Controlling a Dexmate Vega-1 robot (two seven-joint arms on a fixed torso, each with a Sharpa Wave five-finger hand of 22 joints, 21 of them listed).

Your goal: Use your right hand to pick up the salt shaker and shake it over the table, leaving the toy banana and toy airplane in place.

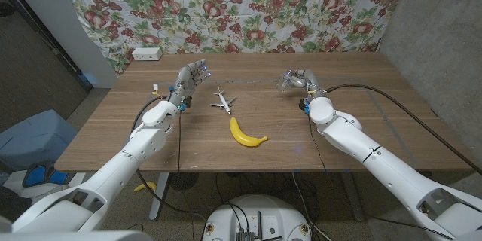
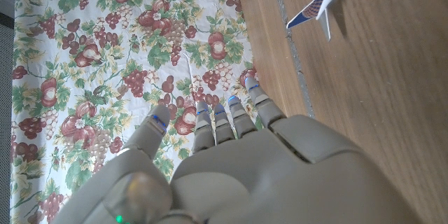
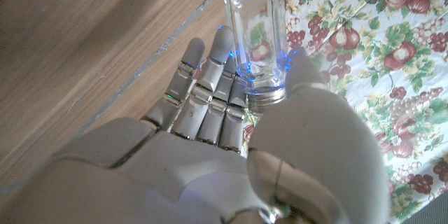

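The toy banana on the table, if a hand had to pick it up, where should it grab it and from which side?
Probably at the thick middle of the toy banana, coming straight down from above. It lies flat on the wooden table, curved, with narrow tapering ends, so fingers closing across the middle would likely hold best. The toy airplane lies apart from it, leaving room.

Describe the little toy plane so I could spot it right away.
Start from the wooden table under the floral backdrop. Near its middle, just behind the yellow toy banana, lies the toy airplane. It is white with thin wings, the only winged thing there.
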